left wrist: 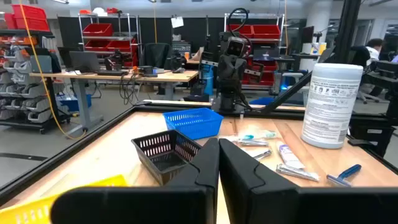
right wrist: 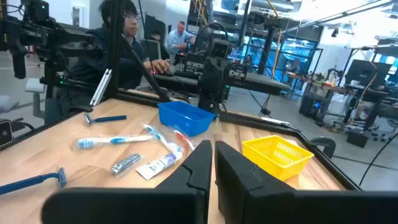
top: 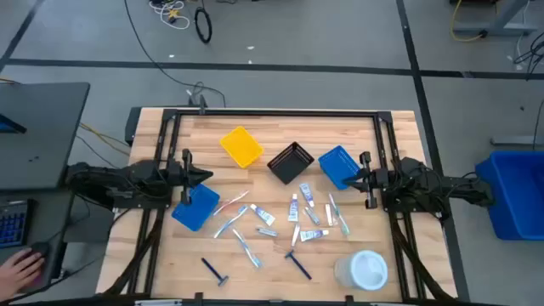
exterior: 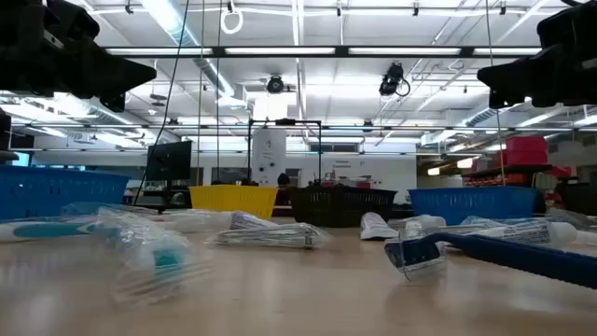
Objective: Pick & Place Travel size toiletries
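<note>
The travel-size toiletries, a scatter of small white-and-blue tubes (top: 307, 195), slim pale toothbrushes (top: 246, 247) and dark blue razors (top: 214, 270), lie loose on the wooden worktop (top: 153, 268), spread across its middle and near half, between the two arms and toward the near edge. None is in the yellow mesh bin (top: 241, 146), the black mesh bin (top: 291, 161) or either blue bin. The left gripper (top: 202, 176) hangs at the left side over a blue bin (top: 195, 206), fingers pressed together and empty; the right gripper (top: 350, 178) mirrors it beside the other blue bin (top: 337, 166), likewise closed on nothing. The tube cluster sits just inward of the right gripper, the tubes pointing in mixed directions, so that arm looks nearer to them; the toothbrushes left of centre, lying on diagonals, favour the left arm.
</note>
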Controlling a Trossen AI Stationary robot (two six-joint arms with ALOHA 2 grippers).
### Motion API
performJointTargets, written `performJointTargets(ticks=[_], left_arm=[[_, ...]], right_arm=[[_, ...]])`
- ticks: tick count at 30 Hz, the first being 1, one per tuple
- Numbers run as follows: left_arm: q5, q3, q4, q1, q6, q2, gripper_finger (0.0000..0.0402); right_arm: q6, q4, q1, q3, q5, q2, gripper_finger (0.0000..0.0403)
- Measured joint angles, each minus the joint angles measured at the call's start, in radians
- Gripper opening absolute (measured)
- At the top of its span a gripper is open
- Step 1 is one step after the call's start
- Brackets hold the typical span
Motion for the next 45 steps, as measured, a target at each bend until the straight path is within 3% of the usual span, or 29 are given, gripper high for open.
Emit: performJointTargets(ticks=[24, 32, 38, 45], left_arm=[[0.000, 0.000, 0.003, 0.000, 0.000, 0.000, 0.0016], [0.001, 0.000, 0.003, 0.000, -0.144, 0.000, 0.0016], [-0.005, 0.000, 0.056, 0.000, -0.176, 0.002, 0.0016], [0.016, 0.000, 0.131, 0.000, -0.206, 0.002, 0.0019]], right_arm=[[-0.001, 0.000, 0.000, 0.000, 0.001, 0.000, 0.0029], [-0.012, 0.001, -0.001, 0.000, 0.180, 0.000, 0.0029], [-0.005, 0.004, -0.001, 0.000, 0.179, 0.000, 0.0029], [0.340, 0.038, -0.001, 0.000, 0.148, 0.000, 0.0029]])
